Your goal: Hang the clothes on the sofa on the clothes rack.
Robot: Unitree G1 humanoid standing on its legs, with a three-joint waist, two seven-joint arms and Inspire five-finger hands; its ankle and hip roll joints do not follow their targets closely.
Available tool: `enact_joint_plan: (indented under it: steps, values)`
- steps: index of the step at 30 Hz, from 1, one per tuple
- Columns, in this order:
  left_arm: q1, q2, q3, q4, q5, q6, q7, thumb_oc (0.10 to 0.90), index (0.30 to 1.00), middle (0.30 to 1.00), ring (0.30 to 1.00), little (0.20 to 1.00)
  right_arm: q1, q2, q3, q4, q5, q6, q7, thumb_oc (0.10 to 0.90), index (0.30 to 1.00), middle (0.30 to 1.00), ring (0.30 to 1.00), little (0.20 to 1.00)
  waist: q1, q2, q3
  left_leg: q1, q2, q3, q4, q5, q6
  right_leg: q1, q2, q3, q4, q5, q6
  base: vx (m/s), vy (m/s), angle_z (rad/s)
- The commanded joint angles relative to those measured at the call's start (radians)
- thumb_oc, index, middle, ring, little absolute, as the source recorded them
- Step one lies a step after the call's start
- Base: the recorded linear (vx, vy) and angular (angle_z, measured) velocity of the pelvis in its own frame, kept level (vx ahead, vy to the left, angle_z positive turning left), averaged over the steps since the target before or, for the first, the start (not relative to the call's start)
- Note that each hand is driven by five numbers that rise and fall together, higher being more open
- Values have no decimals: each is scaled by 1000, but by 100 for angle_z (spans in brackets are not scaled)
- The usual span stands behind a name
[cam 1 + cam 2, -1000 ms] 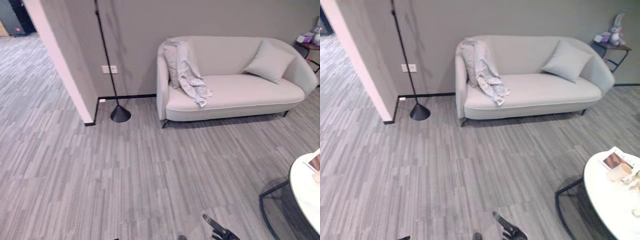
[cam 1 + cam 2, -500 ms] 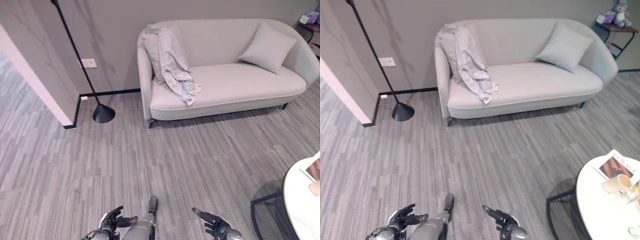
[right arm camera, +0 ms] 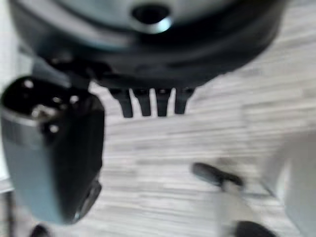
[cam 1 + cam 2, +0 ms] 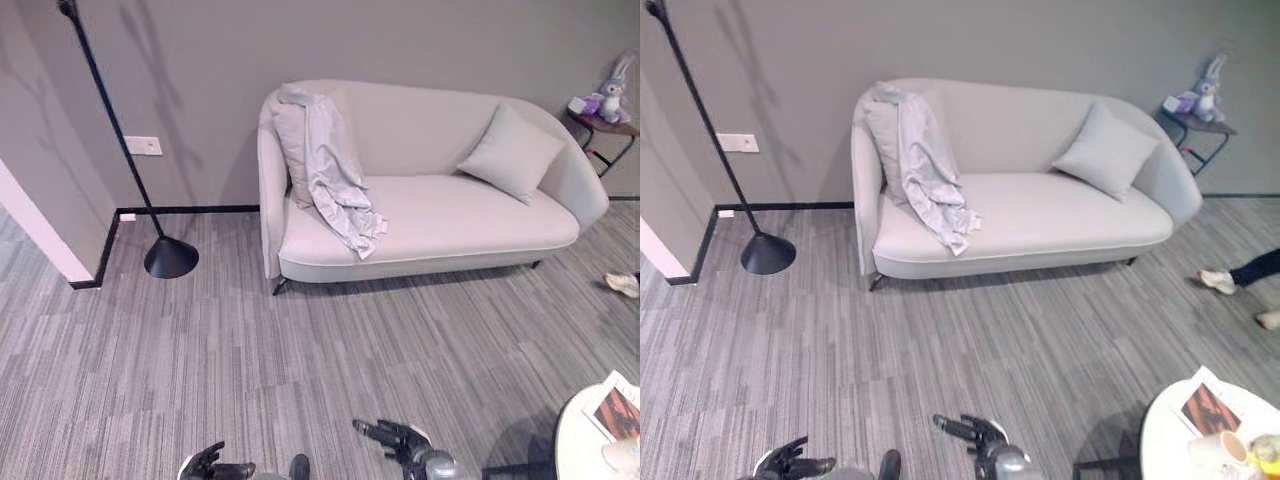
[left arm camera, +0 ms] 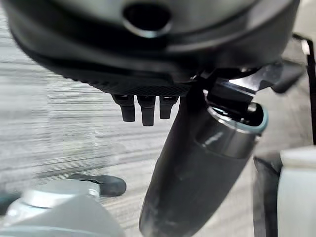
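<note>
A light grey garment (image 4: pixel 335 175) hangs over the left end of the pale sofa (image 4: pixel 470 215), from the backrest down onto the seat. The sofa stands against the grey wall, well ahead of me across the floor. Both hands are low in front of me, far short of the sofa. My left hand (image 4: pixel 215 465) is open with relaxed fingers (image 5: pixel 142 108) and holds nothing. To its right, my right hand (image 4: pixel 395 437) is open too, its fingers (image 3: pixel 148 101) over bare floor. A black pole on a cone-shaped base (image 4: pixel 170 258) stands left of the sofa.
A square cushion (image 4: pixel 510 152) leans at the sofa's right end. A small side table with a plush rabbit (image 4: pixel 610 95) stands beyond it. A person's shoes (image 4: pixel 1220 282) show at the right. A round white table (image 4: pixel 1185 450) sits at the lower right. A wall corner (image 4: pixel 40 230) juts out left.
The whole picture has shifted, so the camera moved: the sofa sits more to the middle. A person's feet have come into view at the right. Both hands show low in the picture.
</note>
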Motion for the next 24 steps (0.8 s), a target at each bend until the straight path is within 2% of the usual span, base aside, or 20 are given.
enact_joint_plan:
  steps: [1,2,3,4,6,8,10,11,12,14,15,16,17,19,22,23,24]
  values:
    - [8,-13,-3,15,20,-29,20,800,900,900,900,900,-9,-40,-11,-78,-46,-37,-24,800,900,900,900,900,15,35,-15,32,82,18,-1,-33,-57,70,-112,-115,-327,138,-65,232,-72,28]
    - [7,-13,-2,20,23,-28,20,800,900,900,900,900,-6,-51,-14,-106,-50,-37,-28,800,900,900,900,900,11,46,-13,49,96,1,-10,-44,-69,70,-159,-141,-392,92,-103,229,-121,37]
    - [8,-12,0,23,24,-28,19,800,900,900,900,900,-3,-59,-19,-128,-47,-37,-29,800,900,900,900,900,9,50,-15,54,104,-10,-11,-52,-80,65,-193,-143,-444,85,-121,217,-180,40]
    - [9,-10,2,25,21,-29,23,800,900,900,900,900,-1,-68,-25,-148,-43,-36,-31,800,900,900,900,900,7,48,-12,65,110,-23,-13,-68,-91,65,-240,-127,-521,106,-122,220,-228,53]
    - [4,-7,9,33,21,-32,31,800,900,900,900,900,2,-74,-35,-161,-36,-34,-35,800,900,900,900,900,-2,35,-17,76,117,-58,-19,-91,-112,54,-323,-64,-678,212,-97,240,-310,57]
    - [-4,-4,14,46,22,-34,43,800,900,900,900,900,9,-74,-39,-183,-46,-29,-35,800,900,900,900,900,-12,16,-20,98,138,-97,-23,-115,-136,46,-403,18,-767,351,-56,302,-408,61]
    - [-12,-3,9,49,27,-37,52,800,900,900,900,900,18,-75,-33,-205,-62,-25,-33,800,900,900,900,900,-27,-6,-22,120,162,-130,-27,-132,-162,44,-431,121,-793,455,-26,318,-430,77]
    - [-12,0,4,48,28,-37,54,800,900,900,900,900,20,-77,-24,-214,-68,-23,-31,800,900,900,900,900,-32,-15,-22,130,177,-141,-28,-136,-174,38,-423,163,-784,475,-17,289,-374,94]
    - [-17,4,0,40,33,-39,54,800,900,900,900,900,21,-82,-23,-236,-81,-21,-30,800,900,900,900,900,-34,-30,-29,129,187,-153,-25,-137,-185,55,-403,175,-786,430,-10,275,-362,121]
    - [-11,18,7,36,49,-38,61,800,900,900,900,900,14,-74,-3,-251,-99,-25,-27,800,900,900,900,900,-27,-44,-35,148,237,-155,-29,-139,-213,53,-365,134,-753,328,3,208,-340,81]
    - [-11,18,7,36,49,-38,61,800,900,900,900,900,14,-74,-3,-251,-99,-25,-27,800,900,900,900,900,-27,-43,-35,150,239,-155,-31,-138,-214,53,-363,133,-752,327,3,233,-500,11]
    - [-2,22,18,28,41,-36,63,800,900,900,900,900,0,-81,24,-288,-124,-23,-26,800,900,900,900,900,-18,-33,-38,163,315,-175,-30,-133,-238,41,-296,91,-712,179,-28,203,-508,-13]
    - [-2,19,24,34,27,-38,69,800,900,900,900,900,-10,-87,35,-295,-131,-26,-29,800,900,900,900,900,-18,-26,-34,155,348,-187,-22,-114,-247,34,-257,74,-690,149,-47,248,-685,-22]
    - [-5,6,32,31,-15,-40,78,800,900,900,900,900,-20,-106,52,-325,-139,-32,-38,800,900,900,900,900,-15,-15,-23,128,389,-215,14,-65,-255,30,-200,36,-668,125,-78,127,-477,-6]
    - [4,-16,34,23,-29,-45,82,800,900,900,900,900,-19,-143,71,-399,-135,-49,-44,800,900,900,900,900,-8,3,-14,60,422,-238,133,63,-239,73,-134,14,-712,102,-128,117,-355,16]
    - [4,-16,34,22,-29,-45,82,800,900,900,900,900,-18,-144,71,-400,-134,-49,-44,800,900,900,900,900,-9,4,-14,58,423,-240,135,62,-240,74,-133,12,-713,103,-128,144,-351,2]
    - [11,-25,36,4,-32,-40,85,800,900,900,900,900,-5,-170,78,-438,-141,-54,-51,800,900,900,900,900,-6,9,-4,10,445,-191,221,152,-219,116,-102,-5,-753,90,-162,144,-355,-7]
